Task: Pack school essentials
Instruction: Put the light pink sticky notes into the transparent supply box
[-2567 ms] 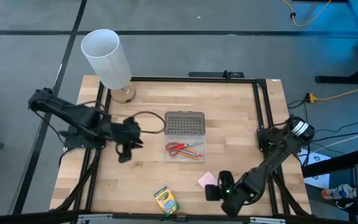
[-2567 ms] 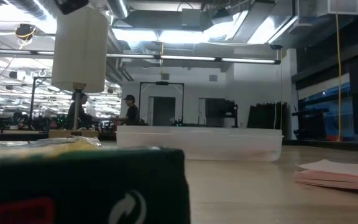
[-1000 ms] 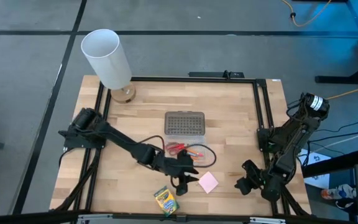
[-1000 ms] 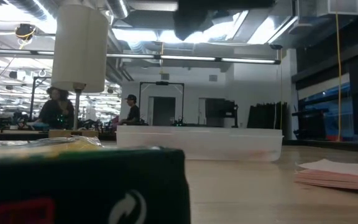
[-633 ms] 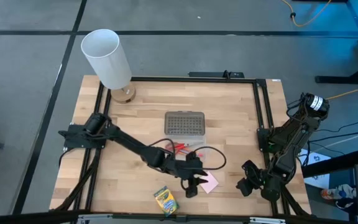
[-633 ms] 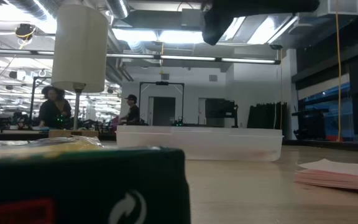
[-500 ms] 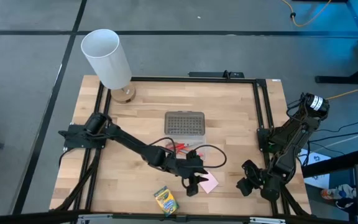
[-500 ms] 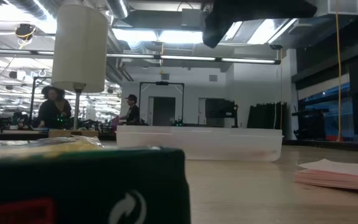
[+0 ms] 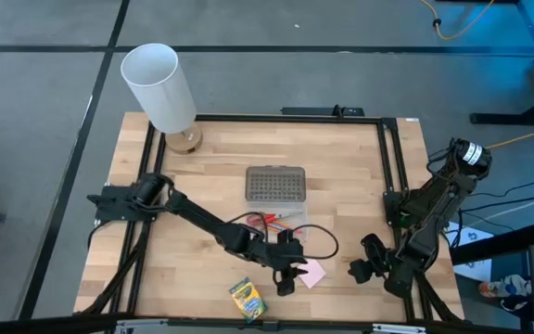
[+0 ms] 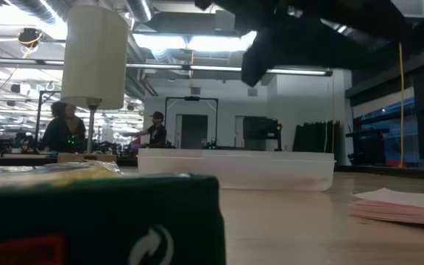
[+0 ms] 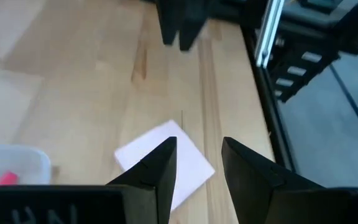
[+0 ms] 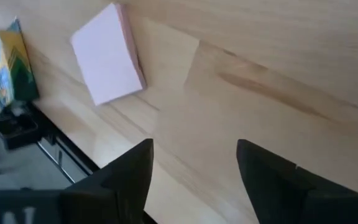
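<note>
Wooden table (image 9: 341, 186): our left gripper (image 9: 286, 280), fingers parted w/ nothing held, hovered over pink sticky-note pad (image 9: 311, 273); right gripper (image 9: 360, 271) also open, farther off.

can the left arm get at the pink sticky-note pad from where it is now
Probably yes. The left end effector hangs just over the pink sticky-note pad, fingers open, with bare wood around the pad. The right end effector waits off to the side.
</note>
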`<state>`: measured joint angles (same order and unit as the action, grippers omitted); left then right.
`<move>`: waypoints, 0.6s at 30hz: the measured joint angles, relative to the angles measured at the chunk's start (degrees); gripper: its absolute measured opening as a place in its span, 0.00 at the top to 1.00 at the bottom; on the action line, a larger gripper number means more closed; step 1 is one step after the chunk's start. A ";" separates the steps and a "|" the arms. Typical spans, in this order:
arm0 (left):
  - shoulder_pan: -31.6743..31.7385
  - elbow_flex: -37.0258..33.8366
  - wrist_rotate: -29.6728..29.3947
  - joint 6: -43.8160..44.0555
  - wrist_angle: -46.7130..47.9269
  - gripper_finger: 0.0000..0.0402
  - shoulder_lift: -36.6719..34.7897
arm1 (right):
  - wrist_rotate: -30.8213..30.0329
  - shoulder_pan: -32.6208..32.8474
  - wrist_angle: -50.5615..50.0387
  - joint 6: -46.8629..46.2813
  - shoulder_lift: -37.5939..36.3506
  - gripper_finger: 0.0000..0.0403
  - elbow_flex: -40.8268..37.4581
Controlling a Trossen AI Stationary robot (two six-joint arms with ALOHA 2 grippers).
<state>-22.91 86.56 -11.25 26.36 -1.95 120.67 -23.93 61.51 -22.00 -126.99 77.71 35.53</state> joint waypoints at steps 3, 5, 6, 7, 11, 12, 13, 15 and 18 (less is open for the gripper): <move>-0.37 -0.02 0.06 0.37 0.11 0.70 1.30 | 0.46 -1.39 0.35 0.08 0.00 0.43 0.00; -0.51 -0.02 0.04 0.04 0.48 0.70 2.11 | 0.48 -2.55 1.34 1.69 0.00 0.44 0.00; -0.53 -0.02 0.04 0.05 1.63 0.70 2.43 | 0.76 -3.36 1.74 2.90 0.00 0.44 0.00; -0.53 -0.02 0.04 0.05 2.32 0.70 2.87 | 1.05 -4.17 1.92 4.01 0.02 0.44 0.00; -0.53 -0.04 0.04 0.07 5.50 0.70 3.99 | 3.01 -7.59 3.78 8.50 1.43 0.44 0.00; -0.53 -0.04 0.08 0.06 5.60 0.70 4.26 | 4.49 -8.60 4.57 9.91 2.14 0.44 0.00; -0.53 -0.02 0.19 0.06 5.56 0.70 4.53 | 6.05 -9.58 5.64 11.32 3.05 0.44 0.00; -0.55 -0.11 0.47 0.05 6.17 0.70 4.78 | 7.85 -11.26 8.39 14.14 4.87 0.44 0.00; -0.62 -0.07 1.69 0.03 6.21 0.70 4.68 | 8.06 -13.57 13.66 17.90 7.42 0.44 0.00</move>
<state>-23.53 86.50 -9.56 26.39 4.27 125.35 -15.87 47.94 -8.34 -109.09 85.14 35.53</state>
